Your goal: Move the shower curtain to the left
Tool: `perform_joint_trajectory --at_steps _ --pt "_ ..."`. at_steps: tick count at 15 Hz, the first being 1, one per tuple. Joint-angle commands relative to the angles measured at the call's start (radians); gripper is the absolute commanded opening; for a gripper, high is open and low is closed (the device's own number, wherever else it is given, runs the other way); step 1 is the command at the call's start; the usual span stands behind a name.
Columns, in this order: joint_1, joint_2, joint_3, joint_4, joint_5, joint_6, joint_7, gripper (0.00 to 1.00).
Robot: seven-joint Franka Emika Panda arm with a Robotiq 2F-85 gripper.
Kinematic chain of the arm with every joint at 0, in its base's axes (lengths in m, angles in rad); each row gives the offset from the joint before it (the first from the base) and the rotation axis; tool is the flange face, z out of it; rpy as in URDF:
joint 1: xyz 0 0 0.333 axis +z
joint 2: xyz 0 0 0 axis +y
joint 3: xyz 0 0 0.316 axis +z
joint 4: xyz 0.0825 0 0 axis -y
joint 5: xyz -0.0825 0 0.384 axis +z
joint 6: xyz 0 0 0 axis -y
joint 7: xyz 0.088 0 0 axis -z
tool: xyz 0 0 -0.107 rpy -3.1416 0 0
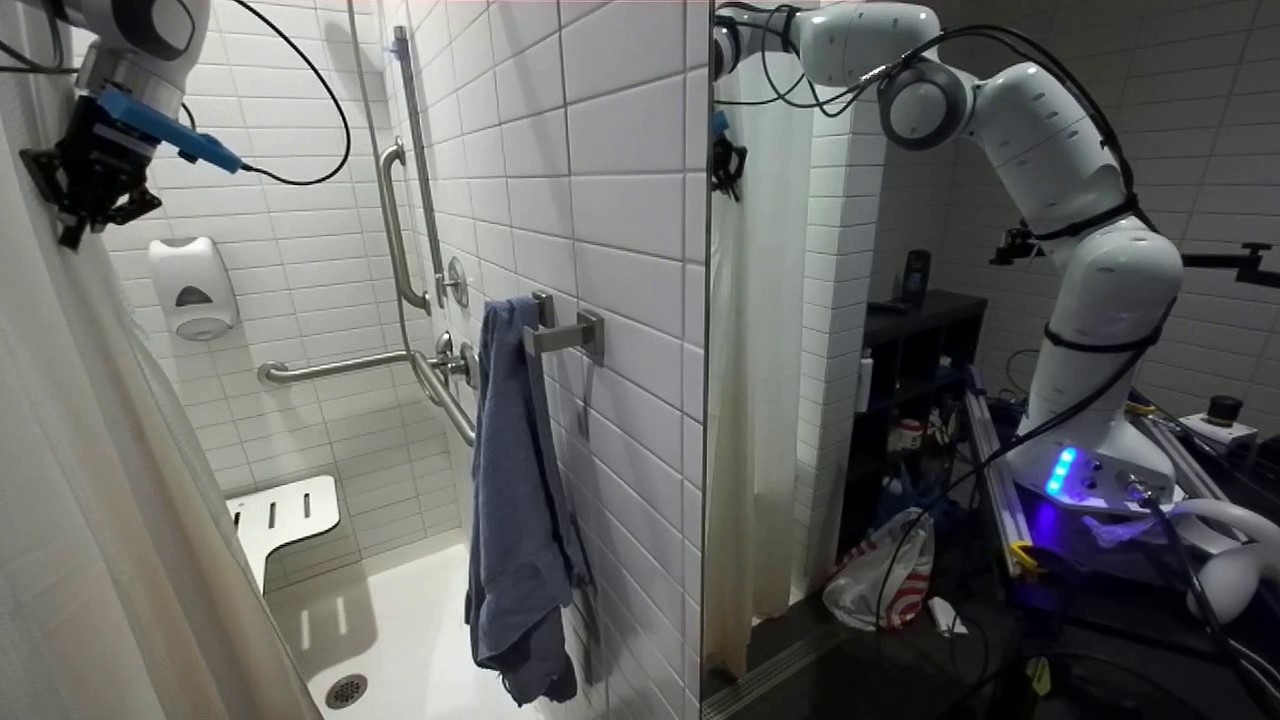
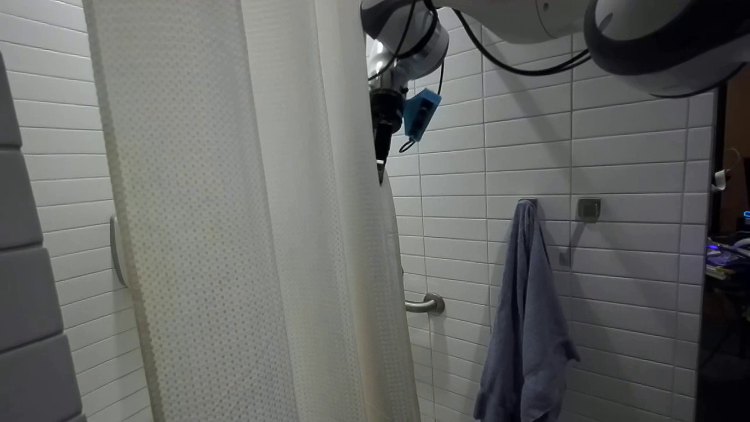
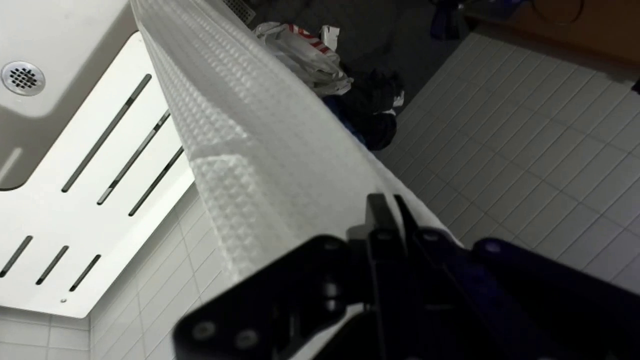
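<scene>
With the curtain (image 2: 258, 223) hanging from the left to the centre of the frame in an exterior view, and your jaws closed upon it just right of centre in the wrist view, the grasp appears complete, leaving you, it seems, further leftward pull and then the release.

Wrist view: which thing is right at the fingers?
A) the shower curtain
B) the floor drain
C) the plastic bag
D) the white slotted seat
A: the fingers stand close together at the shower curtain, with its pale fabric showing in the narrow gap between them, while the white slotted seat, plastic bag and floor drain all appear well away from them.
</scene>
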Motion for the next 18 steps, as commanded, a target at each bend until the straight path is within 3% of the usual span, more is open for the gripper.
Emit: perform_joint_trajectory --at_steps 1,13,18 --pt "0.051 0.078 0.004 0.09 -0.071 -0.065 -0.044 0.0" --pt "0.095 0.179 0.055 0.195 0.029 0.155 -0.059 0.0" --pt "0.125 0.182 0.1 0.175 0.059 0.154 -0.108 0.0"
